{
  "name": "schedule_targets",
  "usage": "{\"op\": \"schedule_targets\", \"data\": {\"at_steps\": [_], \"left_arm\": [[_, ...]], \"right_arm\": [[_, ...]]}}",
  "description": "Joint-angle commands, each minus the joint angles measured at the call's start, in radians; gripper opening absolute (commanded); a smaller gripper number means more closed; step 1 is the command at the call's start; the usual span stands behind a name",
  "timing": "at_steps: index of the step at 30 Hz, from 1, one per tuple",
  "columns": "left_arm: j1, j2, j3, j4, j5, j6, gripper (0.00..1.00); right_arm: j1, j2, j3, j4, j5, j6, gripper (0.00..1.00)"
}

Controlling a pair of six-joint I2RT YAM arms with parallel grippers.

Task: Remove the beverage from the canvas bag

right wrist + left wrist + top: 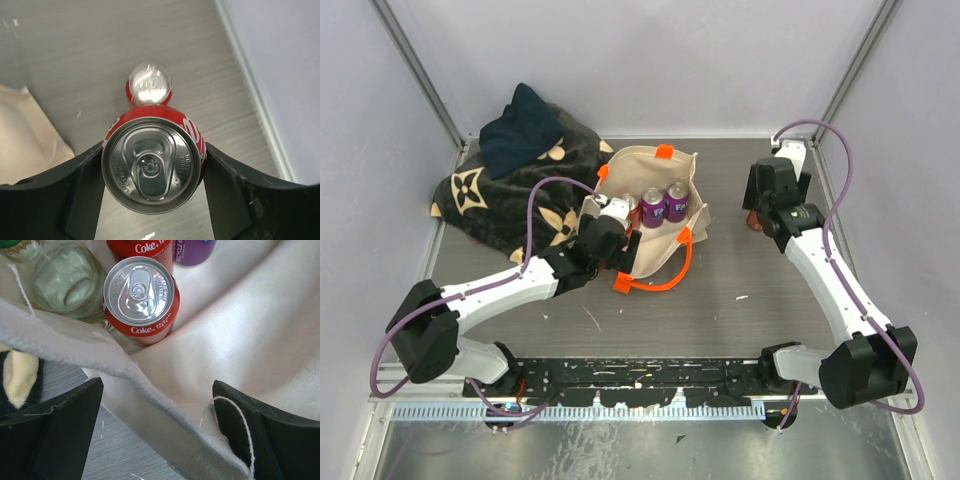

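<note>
The cream canvas bag (632,160) with orange handles (665,272) lies open mid-table. Inside it are two purple cans (665,204), a red Coke can (140,295), a second Coke can (142,247) and a clear glass bottle (65,280). My left gripper (157,425) is open and straddles the bag's near rim (125,370): one finger outside, the other inside against the canvas. At the right back of the table my right gripper (152,185) is shut on an upright Coke can (152,167), both fingers touching its sides. Another red can (149,89) stands on the table just beyond it.
A dark patterned blanket (495,195) with a dark blue cloth (520,135) on it lies at the back left, touching the bag. The enclosure's right wall (280,60) runs close to the right gripper. A corner of the bag (25,140) shows left of the held can.
</note>
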Motion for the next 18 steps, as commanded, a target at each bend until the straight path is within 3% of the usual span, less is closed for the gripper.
{"op": "schedule_targets", "data": {"at_steps": [1,13,18], "left_arm": [[0.000,0.013,0.028,-0.027,-0.010,0.024,0.98],[-0.001,0.006,0.017,-0.037,-0.004,0.024,0.98],[0.001,0.005,0.022,-0.038,-0.002,0.023,0.98]], "right_arm": [[-0.029,-0.077,-0.051,0.059,-0.074,0.111,0.00],[-0.061,-0.098,-0.344,0.256,-0.176,0.222,0.00],[-0.083,-0.036,-0.362,0.266,-0.206,0.235,0.00]]}}
